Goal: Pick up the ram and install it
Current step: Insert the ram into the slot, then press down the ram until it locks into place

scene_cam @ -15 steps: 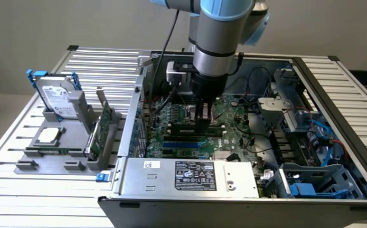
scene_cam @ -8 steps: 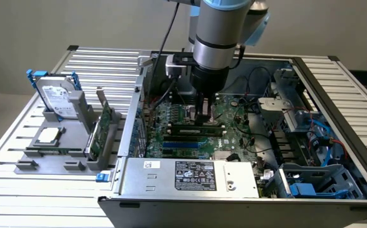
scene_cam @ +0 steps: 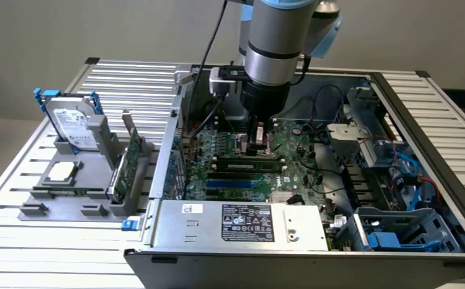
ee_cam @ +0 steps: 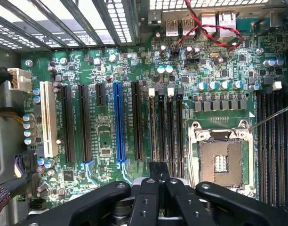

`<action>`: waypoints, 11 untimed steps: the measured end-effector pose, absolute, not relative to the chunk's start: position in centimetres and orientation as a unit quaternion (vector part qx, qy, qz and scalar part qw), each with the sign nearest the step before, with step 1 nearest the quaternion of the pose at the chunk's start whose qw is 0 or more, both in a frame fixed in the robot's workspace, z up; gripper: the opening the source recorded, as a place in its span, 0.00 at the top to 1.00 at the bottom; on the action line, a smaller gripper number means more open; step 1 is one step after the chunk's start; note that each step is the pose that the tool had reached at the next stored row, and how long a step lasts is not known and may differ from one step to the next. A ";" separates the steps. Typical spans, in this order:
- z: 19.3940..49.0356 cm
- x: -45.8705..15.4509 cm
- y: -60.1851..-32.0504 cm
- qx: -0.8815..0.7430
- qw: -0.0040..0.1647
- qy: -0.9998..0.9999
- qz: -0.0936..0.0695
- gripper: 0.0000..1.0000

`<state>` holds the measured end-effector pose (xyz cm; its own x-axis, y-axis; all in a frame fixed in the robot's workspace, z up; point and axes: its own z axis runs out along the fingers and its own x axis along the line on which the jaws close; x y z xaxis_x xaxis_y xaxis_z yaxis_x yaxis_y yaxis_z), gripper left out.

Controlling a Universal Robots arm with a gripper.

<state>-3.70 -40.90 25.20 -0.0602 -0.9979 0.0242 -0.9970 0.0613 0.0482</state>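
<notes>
My gripper [scene_cam: 258, 143] hangs from the arm inside the open computer case, just over the motherboard [scene_cam: 301, 174]. In the wrist view the gripper [ee_cam: 159, 168] is shut, its black fingers [ee_cam: 146, 197] pressed together with nothing showing between them. It points at the row of black memory slots [ee_cam: 165, 122] beside the processor socket [ee_cam: 221, 160]. The ram [scene_cam: 252, 161], a long narrow green stick with dark chips, lies along those slots just below the fingertips in the exterior view. I cannot make it out among the slots in the wrist view.
A grey fixture on the exterior view's left holds a hard drive [scene_cam: 71, 123], a processor [scene_cam: 62, 173] and a taller green expansion card [scene_cam: 129, 159]. The power supply [scene_cam: 240, 223] fills the case's near side. Drive cages and cables [scene_cam: 393, 174] crowd the exterior view's right.
</notes>
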 end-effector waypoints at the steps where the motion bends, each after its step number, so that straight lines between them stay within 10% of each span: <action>1: 25.2 -3.7 -40.9 0.685 0.025 -0.728 -0.009 0.89; 11: 25.2 -3.7 -40.9 0.685 0.025 -0.728 -0.009 0.89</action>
